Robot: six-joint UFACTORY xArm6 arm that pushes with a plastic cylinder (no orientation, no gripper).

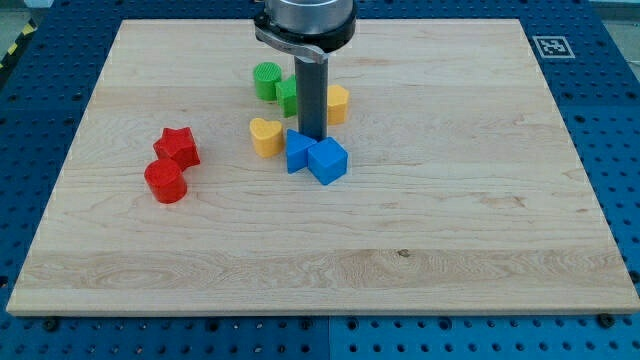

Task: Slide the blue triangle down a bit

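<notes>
The blue triangle (297, 152) lies near the board's middle, touching a blue cube (328, 160) on its right. My tip (311, 136) stands right at the triangle's top edge, just above it in the view. The rod comes down from the view's top and hides part of the blocks behind it.
A yellow heart (265, 136) lies just left of the triangle. A green cylinder (267, 80), a second green block (287, 96) and a yellow block (338, 103) cluster above it. A red star (178, 147) and red cylinder (166, 181) sit at the left of the wooden board (450, 220).
</notes>
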